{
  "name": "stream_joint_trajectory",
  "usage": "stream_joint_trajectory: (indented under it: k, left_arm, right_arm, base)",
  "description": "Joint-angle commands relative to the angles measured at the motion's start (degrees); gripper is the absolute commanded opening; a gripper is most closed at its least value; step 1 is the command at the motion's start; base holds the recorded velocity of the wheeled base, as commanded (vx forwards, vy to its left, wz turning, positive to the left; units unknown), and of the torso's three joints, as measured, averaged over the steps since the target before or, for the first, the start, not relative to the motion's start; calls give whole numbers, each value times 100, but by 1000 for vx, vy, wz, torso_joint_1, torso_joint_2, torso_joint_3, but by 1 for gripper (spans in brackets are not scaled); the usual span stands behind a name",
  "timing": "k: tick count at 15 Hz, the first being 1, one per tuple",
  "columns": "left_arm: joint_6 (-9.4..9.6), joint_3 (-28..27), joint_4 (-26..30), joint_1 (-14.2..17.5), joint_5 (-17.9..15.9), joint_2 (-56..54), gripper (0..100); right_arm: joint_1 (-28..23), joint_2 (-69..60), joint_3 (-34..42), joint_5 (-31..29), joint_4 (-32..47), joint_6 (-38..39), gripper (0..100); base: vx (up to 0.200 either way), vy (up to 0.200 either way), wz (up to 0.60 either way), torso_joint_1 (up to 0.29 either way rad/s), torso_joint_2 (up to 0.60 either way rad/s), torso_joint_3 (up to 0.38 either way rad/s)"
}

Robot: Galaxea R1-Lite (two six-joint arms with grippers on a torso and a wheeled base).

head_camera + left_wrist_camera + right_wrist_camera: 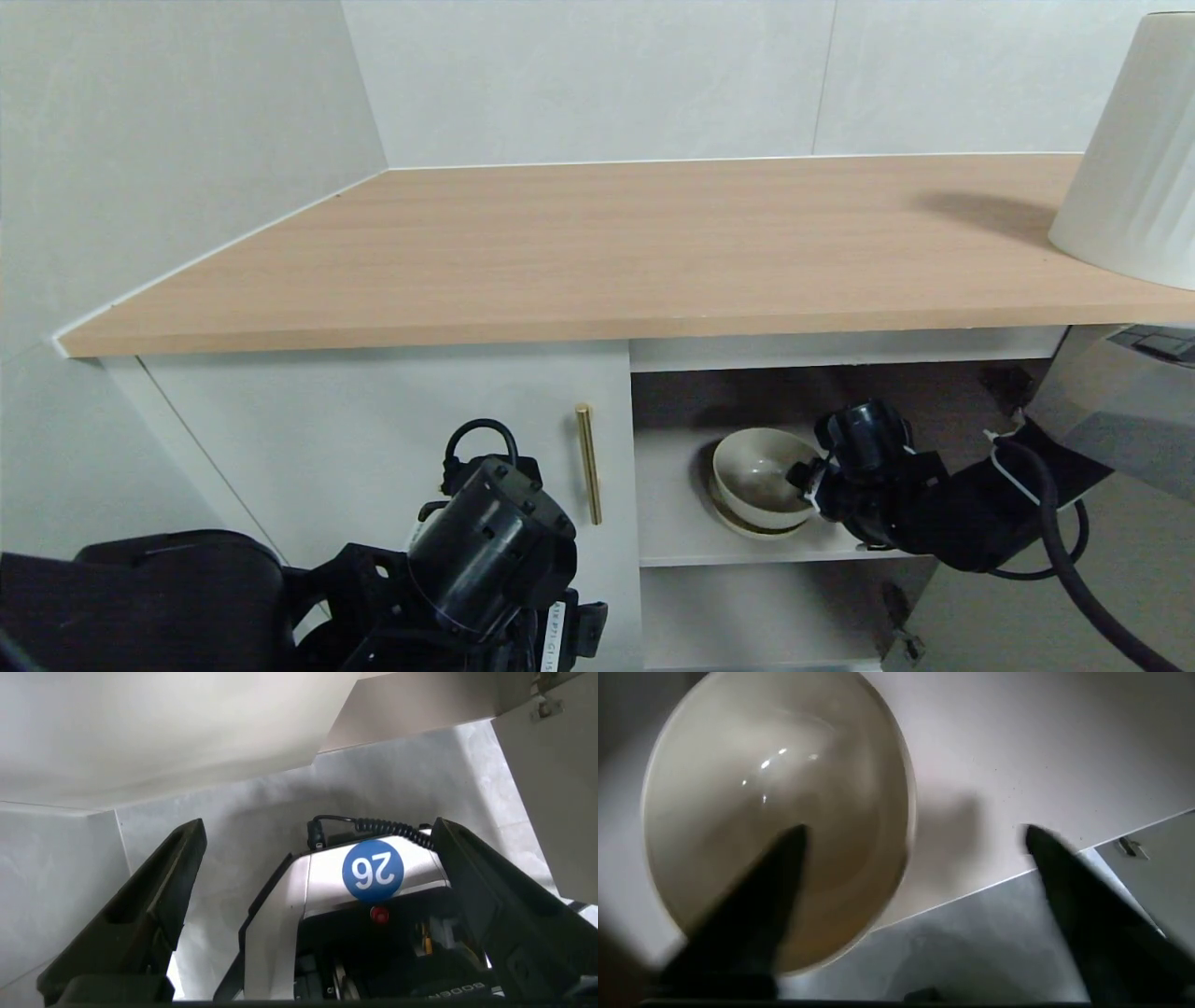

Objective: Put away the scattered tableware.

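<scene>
right hand [915, 840] gaping wide, straddling rim of bowl [766, 784] sitting on shelf [1046, 756] right under it | likely handling as ceramic: stiff, slick, chippable | pinching rim wall looking safest

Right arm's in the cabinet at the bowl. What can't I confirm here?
Head view: the right gripper covers the rim of the bowl, so contact is unclear.
Right wrist view: the jaws straddle the rim but are blurred; touching or not, cannot tell.
Head view: a darker edge under the bowl, plate or second bowl, too shadowed to name.
Head view: the closed door hides whatever is behind it.
</scene>
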Motion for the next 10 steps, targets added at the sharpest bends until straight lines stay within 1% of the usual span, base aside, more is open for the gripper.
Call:
stream_joint_trajectory:
  k: [1,2,4,5,6,7,8,9,10]
  left_arm:
    - [0,-1,-1,6,3,-7,100]
    - [0,-1,-1,6,3,-15,100]
    - [0,-18,-1,77,3,-156,100]
    - [8,-9,-1,226,3,-358,100]
    - [26,-9,34,358,3,-499,100]
    - [105,-1,131,578,30,-727,100]
    - [228,43,298,824,82,-1114,100]
    - [298,131,474,973,74,-1492,100]
    - [378,246,650,1008,65,-1852,100]
  right_arm:
    - [15,-42,24,1,16,-2,100]
    - [33,-95,77,10,34,-11,100]
    - [253,-438,428,150,87,-81,100]
    - [428,-886,771,423,131,-442,100]
    - [525,-1211,999,651,140,-635,100]
    - [595,-1589,1210,862,227,-820,100]
    - [648,-2055,1325,985,561,-1013,100]
    - [815,-2495,1333,994,1098,-1154,100]
    - [973,-2987,1307,1011,1748,-1277,100]
  base:
    - [0,0,0,0,0,0]
    - [0,0,0,0,0,0]
    - [0,0,0,0,0,0]
    - [0,0,0,0,0,0]
    - [0,0,0,0,0,0]
    - [0,0,0,0,0,0]
    - [0,0,0,0,0,0]
    - [0,0,0,0,0,0]
    - [0,0,0,0,0,0]
